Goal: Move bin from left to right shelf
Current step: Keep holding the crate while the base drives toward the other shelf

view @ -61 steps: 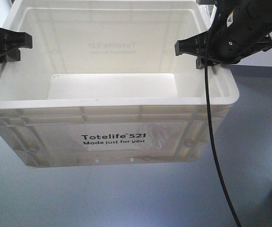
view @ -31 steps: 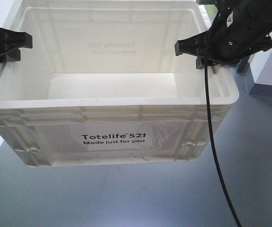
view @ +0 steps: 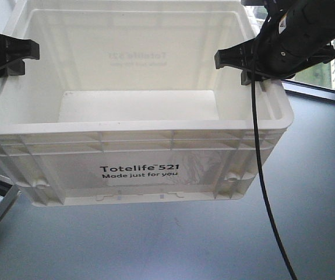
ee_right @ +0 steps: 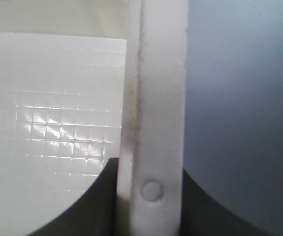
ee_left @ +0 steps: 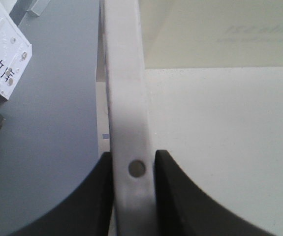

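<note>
Left gripper [ee_left: 134,167] pinching the left rim of the bin [view: 68,169], right gripper [ee_right: 148,169] clamped on its right rim

Bright, washed-out glare inside bin [view: 138,70]; soft, blurry wrist views.

The left claw [view: 23,59] sits on the bin's [view: 138,149] left rim, the right claw [view: 236,67] on its right rim.
</note>
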{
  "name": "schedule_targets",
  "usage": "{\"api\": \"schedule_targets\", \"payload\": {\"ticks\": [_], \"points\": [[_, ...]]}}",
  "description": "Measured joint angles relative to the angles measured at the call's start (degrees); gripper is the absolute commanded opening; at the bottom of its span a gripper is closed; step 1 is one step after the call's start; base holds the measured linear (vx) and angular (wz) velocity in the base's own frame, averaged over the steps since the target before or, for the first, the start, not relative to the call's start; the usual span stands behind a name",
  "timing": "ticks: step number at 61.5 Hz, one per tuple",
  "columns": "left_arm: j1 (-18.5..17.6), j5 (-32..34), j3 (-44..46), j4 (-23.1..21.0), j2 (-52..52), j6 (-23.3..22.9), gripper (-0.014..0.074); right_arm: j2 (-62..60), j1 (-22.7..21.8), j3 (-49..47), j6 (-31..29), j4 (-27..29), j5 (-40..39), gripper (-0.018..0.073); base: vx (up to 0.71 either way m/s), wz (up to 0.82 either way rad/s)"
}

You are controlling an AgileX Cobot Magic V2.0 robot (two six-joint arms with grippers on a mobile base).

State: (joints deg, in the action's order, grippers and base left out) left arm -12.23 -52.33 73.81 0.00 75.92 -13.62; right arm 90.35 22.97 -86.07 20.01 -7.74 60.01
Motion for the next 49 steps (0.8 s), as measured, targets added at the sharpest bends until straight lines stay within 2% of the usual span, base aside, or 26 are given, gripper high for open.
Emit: {"api": "schedule_targets", "payload": {"ticks": [49], "points": [[0.0,0.0,0.0,0.0,0.0,0.0,0.0149,0.0,0.0,0.0,0.0,0.0,0.0,0.0083,0.02,0.38]]}}
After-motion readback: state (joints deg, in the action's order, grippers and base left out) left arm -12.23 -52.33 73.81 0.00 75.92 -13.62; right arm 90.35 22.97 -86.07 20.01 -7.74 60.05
